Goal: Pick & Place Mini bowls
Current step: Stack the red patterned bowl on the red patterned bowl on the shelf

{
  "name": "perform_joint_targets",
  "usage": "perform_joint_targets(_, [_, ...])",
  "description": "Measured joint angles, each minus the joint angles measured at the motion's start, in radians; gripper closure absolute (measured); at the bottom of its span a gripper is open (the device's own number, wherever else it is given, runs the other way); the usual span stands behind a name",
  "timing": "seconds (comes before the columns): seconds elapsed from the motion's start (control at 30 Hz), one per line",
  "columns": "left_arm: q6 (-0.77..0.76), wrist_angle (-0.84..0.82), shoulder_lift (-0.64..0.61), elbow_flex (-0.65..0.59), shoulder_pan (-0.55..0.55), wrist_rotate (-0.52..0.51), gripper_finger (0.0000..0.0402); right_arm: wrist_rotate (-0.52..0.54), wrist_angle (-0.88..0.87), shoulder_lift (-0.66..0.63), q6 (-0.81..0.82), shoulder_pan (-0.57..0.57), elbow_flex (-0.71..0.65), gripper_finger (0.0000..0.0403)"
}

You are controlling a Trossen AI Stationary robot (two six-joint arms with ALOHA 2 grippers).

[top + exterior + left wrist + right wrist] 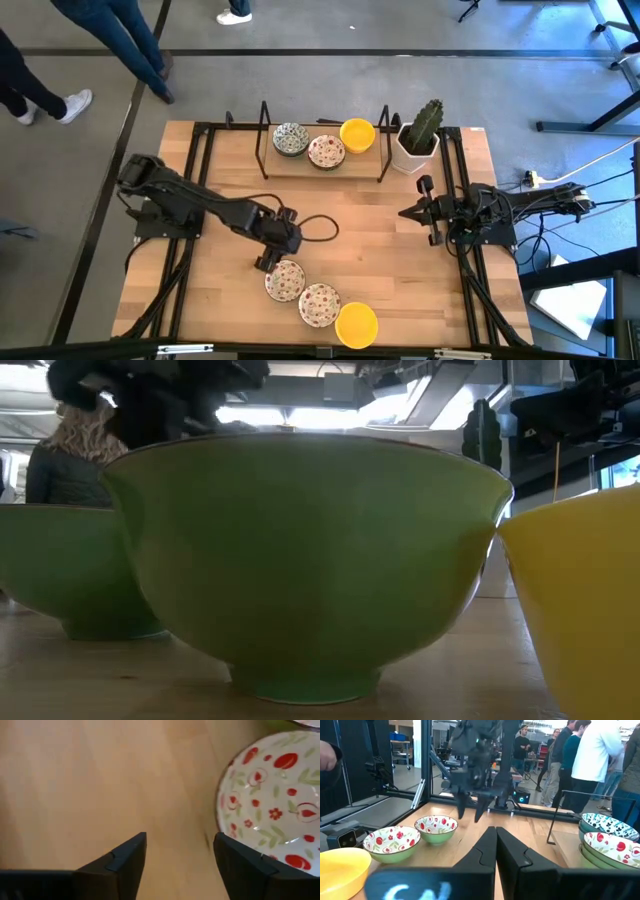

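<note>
Three mini bowls stand in a row near the table's front edge: a red-speckled one (285, 280), a second red-speckled one (319, 304) and a yellow one (356, 325). Three more sit on a rack at the far side: green-blue (291, 138), red-speckled (326, 151) and yellow (357, 133). My left gripper (268, 262) is open and empty, low over the wood just behind the first speckled bowl (270, 805), with one finger (240, 865) beside its rim. My right gripper (412, 213) is shut and empty at the table's right (496, 850).
A white pot with a green cactus (420, 135) stands at the far right beside the black rack (325, 165). Black frame rails run along both sides of the table. People stand beyond the far edge. Bare wood lies in the table's middle.
</note>
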Motion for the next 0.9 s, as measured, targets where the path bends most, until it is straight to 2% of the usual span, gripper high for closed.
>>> perform_joint_targets(0.33, [-0.054, 0.005, 0.087, 0.000, 0.000, 0.140, 0.0166, 0.000, -0.001, 0.000, 0.000, 0.000, 0.000, 0.0395])
perform_joint_targets(0.6, [-0.091, 0.048, 0.131, -0.001, -0.001, 0.132, 0.0166, 0.000, -0.004, 0.000, 0.000, 0.000, 0.000, 0.0395])
perform_joint_targets(0.9, [-0.039, 0.053, 0.230, 0.000, -0.006, 0.165, 0.0167, 0.000, -0.008, 0.000, 0.000, 0.000, 0.000, 0.0395])
